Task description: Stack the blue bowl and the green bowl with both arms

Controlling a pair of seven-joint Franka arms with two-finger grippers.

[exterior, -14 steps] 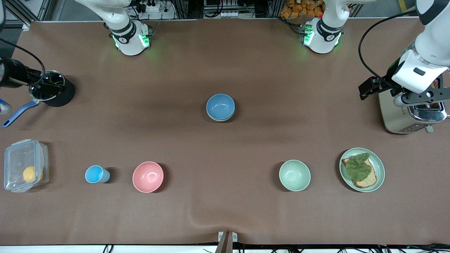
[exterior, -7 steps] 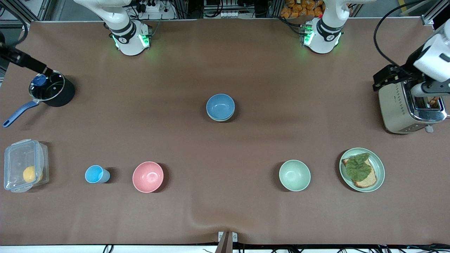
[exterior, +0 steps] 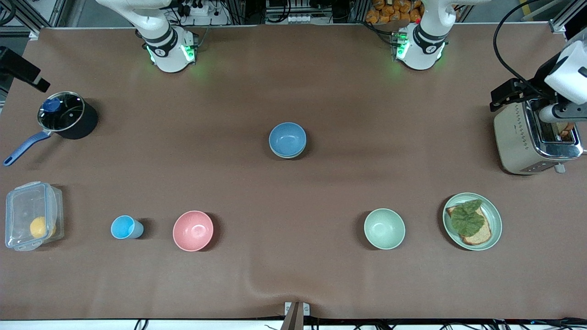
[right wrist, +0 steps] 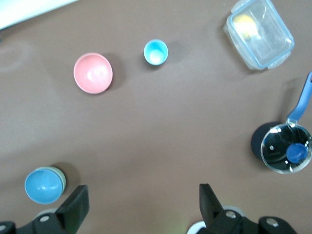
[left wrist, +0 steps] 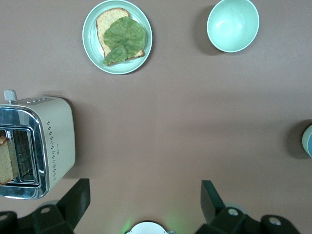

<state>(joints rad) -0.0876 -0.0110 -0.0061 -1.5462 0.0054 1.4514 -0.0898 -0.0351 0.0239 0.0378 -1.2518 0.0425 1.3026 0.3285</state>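
The left gripper (left wrist: 141, 207) hangs with fingers spread above the table's edge at its own end; the right gripper (right wrist: 141, 207) likewise, fingers apart.

Pink bowl (exterior: 193, 230), light-blue cup (exterior: 124, 227), lidded saucepan (exterior: 64, 120), toaster (exterior: 532, 137), sandwich plate (exterior: 495, 220).

Matte blue bowl (exterior: 287, 139), shiny metal toaster (exterior: 534, 142), perhaps clear plastic box (exterior: 30, 215).
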